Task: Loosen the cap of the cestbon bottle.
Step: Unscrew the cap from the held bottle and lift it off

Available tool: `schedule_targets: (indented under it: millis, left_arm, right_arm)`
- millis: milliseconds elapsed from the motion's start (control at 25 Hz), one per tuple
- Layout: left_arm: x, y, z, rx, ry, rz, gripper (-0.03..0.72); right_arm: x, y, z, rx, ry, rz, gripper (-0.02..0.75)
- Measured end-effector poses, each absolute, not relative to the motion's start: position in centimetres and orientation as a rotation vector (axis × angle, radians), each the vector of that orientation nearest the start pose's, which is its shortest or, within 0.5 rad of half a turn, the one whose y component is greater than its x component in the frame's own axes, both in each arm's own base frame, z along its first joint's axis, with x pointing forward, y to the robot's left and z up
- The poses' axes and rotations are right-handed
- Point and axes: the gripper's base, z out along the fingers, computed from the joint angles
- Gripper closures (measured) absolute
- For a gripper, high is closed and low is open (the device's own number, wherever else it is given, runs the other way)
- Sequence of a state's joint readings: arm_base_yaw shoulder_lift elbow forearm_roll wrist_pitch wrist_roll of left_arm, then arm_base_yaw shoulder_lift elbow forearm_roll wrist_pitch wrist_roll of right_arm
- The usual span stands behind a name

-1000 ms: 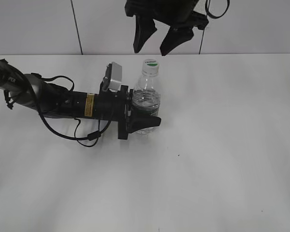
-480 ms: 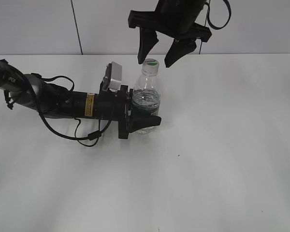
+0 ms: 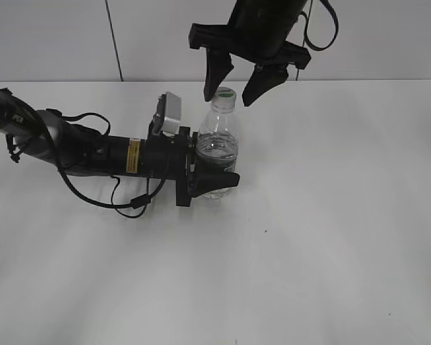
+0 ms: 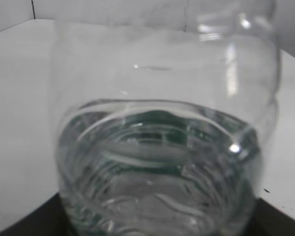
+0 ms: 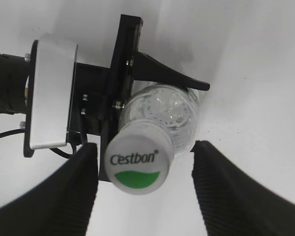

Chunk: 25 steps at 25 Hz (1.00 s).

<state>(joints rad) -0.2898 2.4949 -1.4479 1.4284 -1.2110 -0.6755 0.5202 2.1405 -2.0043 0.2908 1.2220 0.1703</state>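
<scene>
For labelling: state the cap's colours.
White cap with dark lettering and a green patch; clearest in the right wrist view.

It looked like a robotics lab or test cell. A plain white bench (image 3: 330,237) ran to its far edge, where pale wall panels (image 3: 50,39) rose, split by a dark vertical seam (image 3: 113,39). 2 black robot arms with exposed cabling worked over it; nothing domestic or commercial showed.

White cap (image 5: 139,165) with dark "Cestbon" lettering and a green patch on its top. Clear cestbon bottle (image 3: 217,152), dark green band low around it. Black left gripper (image 3: 210,177) with a yellow sticker (image 3: 133,156) on its arm, silver-grey camera block (image 3: 170,113). Black right gripper (image 3: 232,89). White table (image 3: 323,237).
</scene>
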Motion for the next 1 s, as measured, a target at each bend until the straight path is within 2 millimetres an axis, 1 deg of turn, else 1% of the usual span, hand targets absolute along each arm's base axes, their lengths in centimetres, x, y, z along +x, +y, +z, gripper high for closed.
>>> schedule_targets:
  millis: [80,280,640,760,1000]
  left_arm:
    - [39.65,-20.62,5.02,1.305,1.428,-1.115,0.284]
    - [39.66,-20.62,5.02,1.304,1.429,-1.114,0.284]
    - [39.66,-20.62,5.02,1.303,1.430,-1.114,0.284]
    - [39.65,-20.62,5.01,1.305,1.429,-1.114,0.284]
    - [39.57,-20.60,4.96,1.318,1.427,-1.116,0.284]
  right_arm:
    - [38.98,25.17,26.63,-0.421,2.878,0.547,0.295]
    - [38.95,25.22,26.65,-0.419,2.879,0.558,0.435]
    - [38.95,25.23,26.65,-0.434,2.875,0.558,0.437]
    - [38.92,25.29,26.67,-0.546,2.844,0.555,0.437]
    - [38.87,25.36,26.70,-0.911,2.704,0.520,0.437]
